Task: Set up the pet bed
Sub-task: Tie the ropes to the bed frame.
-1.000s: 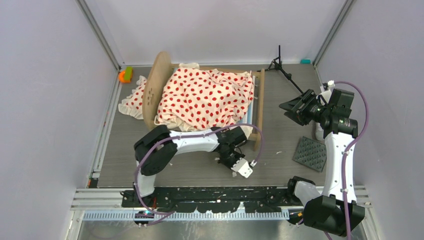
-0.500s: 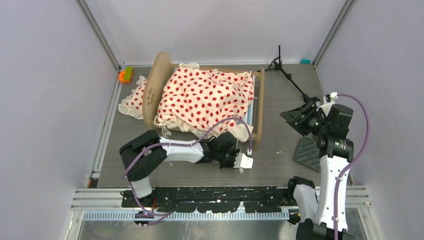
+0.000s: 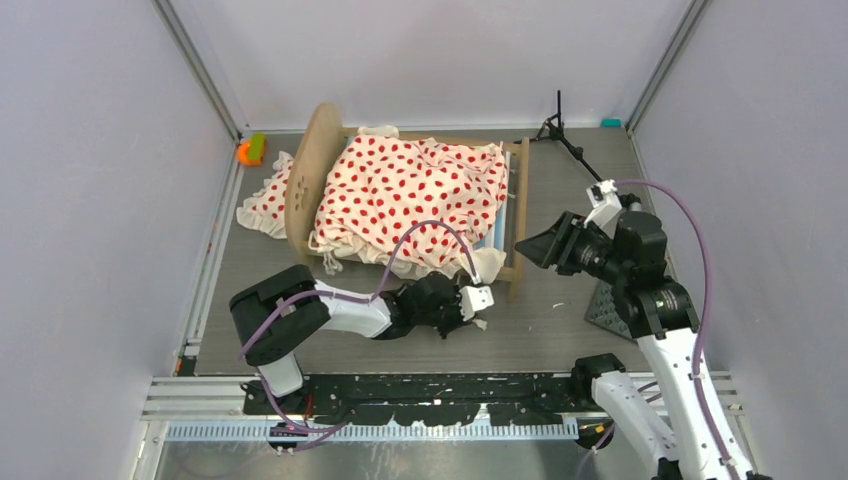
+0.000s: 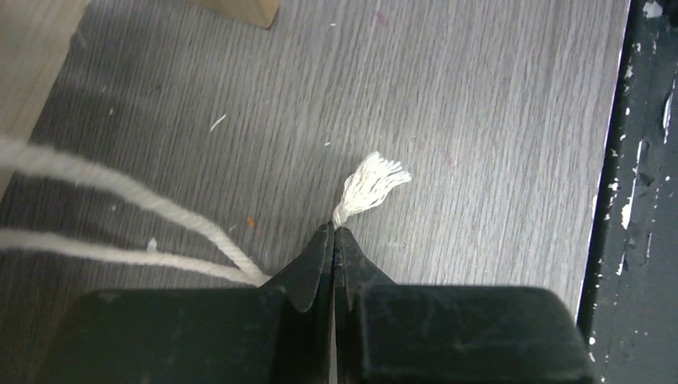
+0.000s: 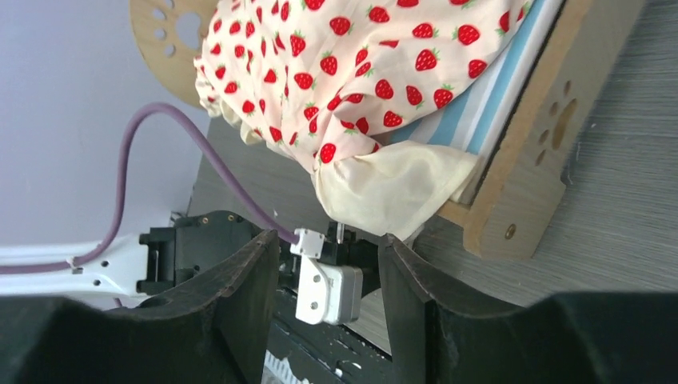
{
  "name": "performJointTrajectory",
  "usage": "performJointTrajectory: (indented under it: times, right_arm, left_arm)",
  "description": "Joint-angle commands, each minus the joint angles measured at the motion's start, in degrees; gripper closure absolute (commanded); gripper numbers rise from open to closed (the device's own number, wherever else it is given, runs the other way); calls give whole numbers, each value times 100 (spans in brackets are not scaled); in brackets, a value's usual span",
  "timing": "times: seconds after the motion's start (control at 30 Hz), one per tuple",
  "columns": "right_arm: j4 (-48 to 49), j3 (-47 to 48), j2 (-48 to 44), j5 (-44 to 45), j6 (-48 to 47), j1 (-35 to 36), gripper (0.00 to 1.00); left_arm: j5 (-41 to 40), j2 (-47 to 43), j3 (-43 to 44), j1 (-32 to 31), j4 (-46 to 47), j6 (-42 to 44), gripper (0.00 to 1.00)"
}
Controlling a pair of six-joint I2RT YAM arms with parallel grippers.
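Pet bed (image 3: 308, 170) stands on table (image 3: 250, 280), red-dotted bedding (image 3: 410, 190) heaped over it. My L gripper (image 4: 333, 236), just in front of bed's foot end, is pinched tight on white cord (image 4: 369, 182), frayed tip poking out. My R gripper (image 3: 537, 247), just right of bed's foot end, has fingers half open, empty.

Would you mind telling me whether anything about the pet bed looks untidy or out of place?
The polka-dot bedding is bunched and spills over the near side of the frame, leaving the striped mattress bare at the foot end. A ruffled polka-dot piece lies on the table outside the head board, not in the bed.
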Motion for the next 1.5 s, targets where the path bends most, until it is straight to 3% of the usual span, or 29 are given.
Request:
performJointTrajectory:
  times: [0.0, 0.3, 0.6, 0.97, 1.3, 1.47]
  right_arm:
    - [249, 209, 35, 851, -16, 794, 47]
    - [622, -603, -319, 2477, 171, 2714, 59]
    - [871, -1288, -528, 4196, 288, 4194, 61]
    - [880, -1676, -642, 4835, 616, 4643, 61]
    - [956, -1966, -722, 5247, 846, 5061, 64]
    - [1017, -1941, -792, 5517, 849, 5327, 64]
  left_arm:
    - [-338, -343, -290, 19, 1070, -1004, 100]
    - [-991, -612, -960, 22, 2143, -2044, 100]
    - [-1800, -756, -1566, 24, 2992, -2599, 100]
    - [-2157, -839, -2214, 19, 4237, -2691, 100]
    - [-2790, -783, -2063, 21, 4304, -3033, 100]
    - [-3104, -783, -1767, 19, 3697, -3148, 100]
